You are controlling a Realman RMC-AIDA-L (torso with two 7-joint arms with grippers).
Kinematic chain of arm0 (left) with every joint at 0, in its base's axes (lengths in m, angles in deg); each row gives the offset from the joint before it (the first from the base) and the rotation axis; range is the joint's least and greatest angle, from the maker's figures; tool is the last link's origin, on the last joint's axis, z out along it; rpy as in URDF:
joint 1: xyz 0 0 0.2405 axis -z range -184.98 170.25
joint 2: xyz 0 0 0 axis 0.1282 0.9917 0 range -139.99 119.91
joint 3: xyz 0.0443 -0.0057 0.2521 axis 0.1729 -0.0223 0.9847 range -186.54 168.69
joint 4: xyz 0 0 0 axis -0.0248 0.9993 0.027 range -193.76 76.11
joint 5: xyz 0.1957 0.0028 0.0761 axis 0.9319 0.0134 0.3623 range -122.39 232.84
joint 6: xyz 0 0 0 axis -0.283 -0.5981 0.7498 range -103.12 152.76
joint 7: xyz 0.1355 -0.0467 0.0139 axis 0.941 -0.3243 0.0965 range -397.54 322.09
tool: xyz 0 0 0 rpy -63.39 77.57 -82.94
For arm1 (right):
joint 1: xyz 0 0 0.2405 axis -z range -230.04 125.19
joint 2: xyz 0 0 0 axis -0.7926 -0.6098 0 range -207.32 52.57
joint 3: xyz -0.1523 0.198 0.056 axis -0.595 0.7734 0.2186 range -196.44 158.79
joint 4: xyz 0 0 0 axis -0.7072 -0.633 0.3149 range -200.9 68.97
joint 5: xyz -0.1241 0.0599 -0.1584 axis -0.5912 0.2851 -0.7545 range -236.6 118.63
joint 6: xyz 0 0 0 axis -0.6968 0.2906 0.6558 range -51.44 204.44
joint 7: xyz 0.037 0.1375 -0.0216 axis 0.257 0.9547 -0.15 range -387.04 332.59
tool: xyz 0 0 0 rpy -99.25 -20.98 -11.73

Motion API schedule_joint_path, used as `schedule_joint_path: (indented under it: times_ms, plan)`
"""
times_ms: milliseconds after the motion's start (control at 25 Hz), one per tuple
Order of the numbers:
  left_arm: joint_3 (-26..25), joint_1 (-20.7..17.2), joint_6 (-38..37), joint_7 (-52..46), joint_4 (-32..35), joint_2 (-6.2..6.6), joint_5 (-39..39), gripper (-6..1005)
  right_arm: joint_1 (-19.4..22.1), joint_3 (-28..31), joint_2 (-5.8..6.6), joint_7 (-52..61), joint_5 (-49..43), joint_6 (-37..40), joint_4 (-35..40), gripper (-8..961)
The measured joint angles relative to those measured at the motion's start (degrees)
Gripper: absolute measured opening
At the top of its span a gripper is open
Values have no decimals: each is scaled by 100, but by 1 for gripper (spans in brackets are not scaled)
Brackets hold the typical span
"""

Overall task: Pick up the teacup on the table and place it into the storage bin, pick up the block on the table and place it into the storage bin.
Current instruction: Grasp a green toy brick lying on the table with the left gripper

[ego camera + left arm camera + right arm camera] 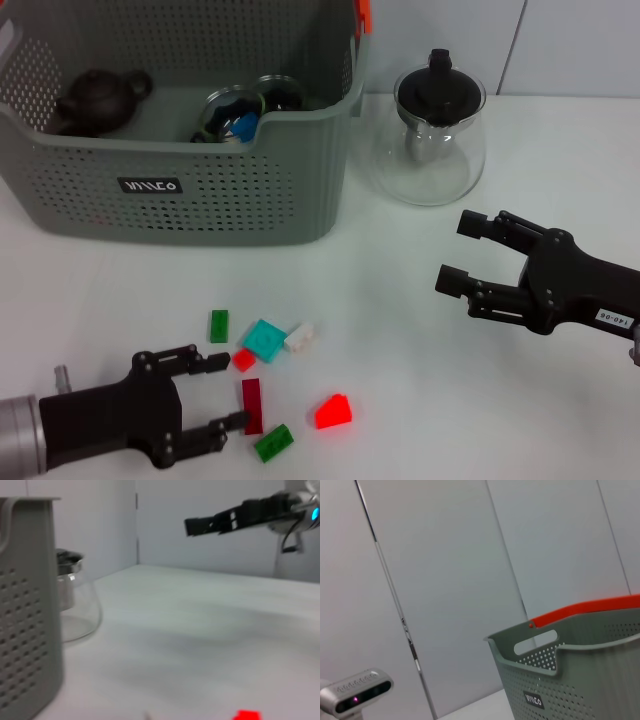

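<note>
Down at the near edge my left gripper (232,391) is sitting low on the table (430,400), jaws spread wide and holding nothing, with the dark red block (251,405) lying just beyond the fingertips. Going big to small: the storage bin (180,205) is taking up the far left, and it's looking like glass teacups (238,115) are already sitting inside next to a dark teapot (95,100), so I'm judging the cup part done. The glass teapot (432,135) is standing just beside the bin's right wall. My right gripper (462,254) is hovering out over bare table near it, jaws also open and empty. Then there's the pile: teal block (265,339), red wedge (333,411), two green ones (273,441), a white one (299,336), a small red one (244,359). What's worrying me is how crowded it's getting. If I'm closing crooked, I'm probably shoving the green block or pinching two at once, or the thin dark red one is twisting and popping out on the lift.
</note>
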Motion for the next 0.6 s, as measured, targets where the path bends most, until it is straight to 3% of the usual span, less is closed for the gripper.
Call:
schedule_joint_path:
  times_ms: [320,600]
  plan:
    - [-357,236,1056,206,-511,0,-640,657,-13,0,8,1,25,-4,1,945]
    - [-407,363,1566,356,-713,-18,-729,657,-13,10,10,1,25,-5,2,945]
